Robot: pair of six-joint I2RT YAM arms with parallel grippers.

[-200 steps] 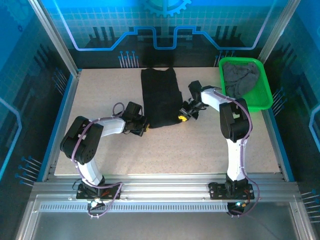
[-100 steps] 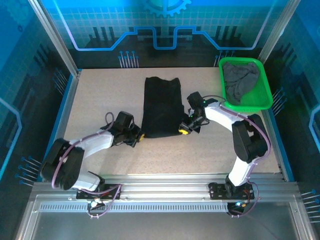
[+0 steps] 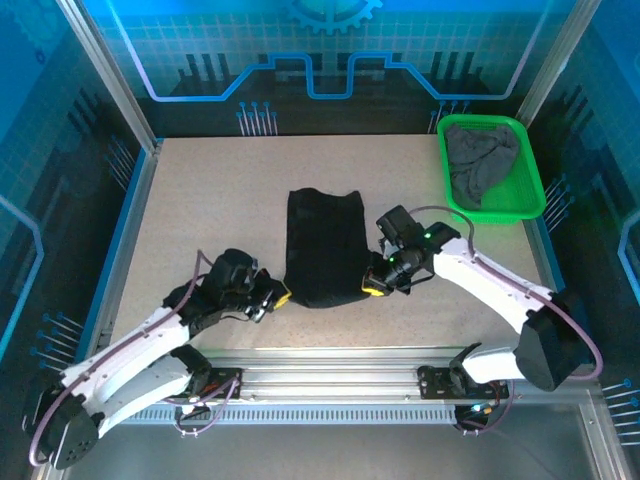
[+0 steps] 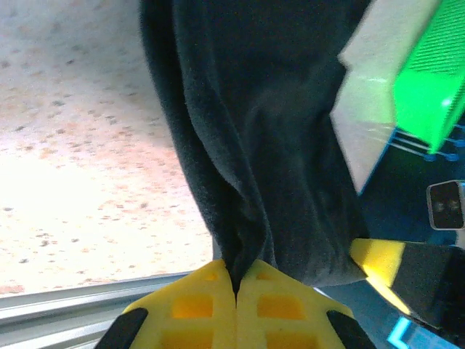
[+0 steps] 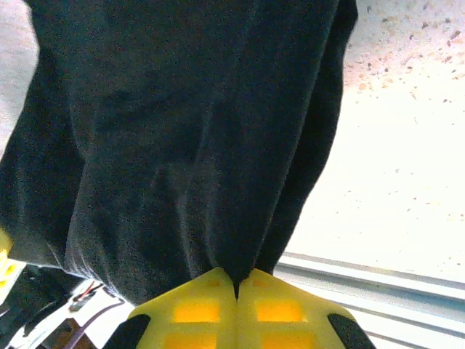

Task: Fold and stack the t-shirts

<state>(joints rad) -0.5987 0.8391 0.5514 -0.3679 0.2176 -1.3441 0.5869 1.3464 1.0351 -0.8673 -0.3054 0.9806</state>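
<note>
The black t-shirt (image 3: 323, 248) lies as a long folded strip in the middle of the tabletop (image 3: 200, 200). The left claw (image 3: 278, 297) and the right claw (image 3: 374, 286) are each clamped on 1 of its near corners. The grey t-shirt (image 3: 478, 160) sits crumpled in the green basket (image 3: 500, 214) at the far right.

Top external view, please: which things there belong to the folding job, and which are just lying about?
Job: black cloth t-shirt, near edge pinched by left gripper and right gripper; crumpled dark grey cloth t-shirt.
Lying about: green plastic mesh basket, holding that grey t-shirt.
</note>
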